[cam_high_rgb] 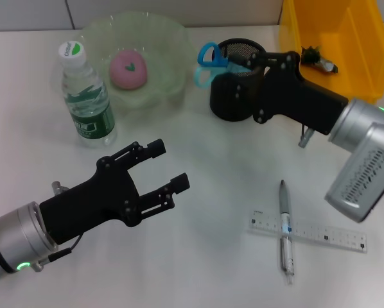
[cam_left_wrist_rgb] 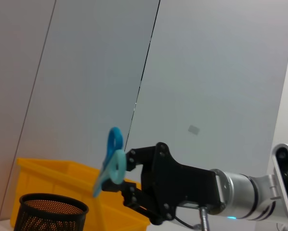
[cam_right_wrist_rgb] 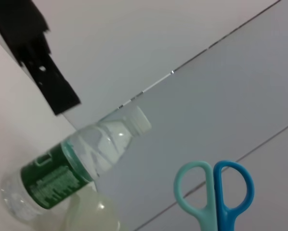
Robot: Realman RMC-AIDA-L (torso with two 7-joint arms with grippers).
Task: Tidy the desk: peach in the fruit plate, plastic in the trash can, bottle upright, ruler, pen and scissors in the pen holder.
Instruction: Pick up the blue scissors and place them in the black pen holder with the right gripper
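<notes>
Both arms end in matte black, angular grippers built of flat plates pinned with small round screws. The left gripper (cam_high_rgb: 165, 166) has two slim linkage fingers tipped with blocky black pads. Behind its black body sits a brushed silver cylindrical wrist bearing a small green light, with a thin black cable looping beside it. The right gripper (cam_high_rgb: 243, 61) joins a like silver wrist, then a grey housing with slotted vents.

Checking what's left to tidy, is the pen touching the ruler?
Touching. The head view shows the pen lying straight across the ruler, overlapping it with no gap.
</notes>
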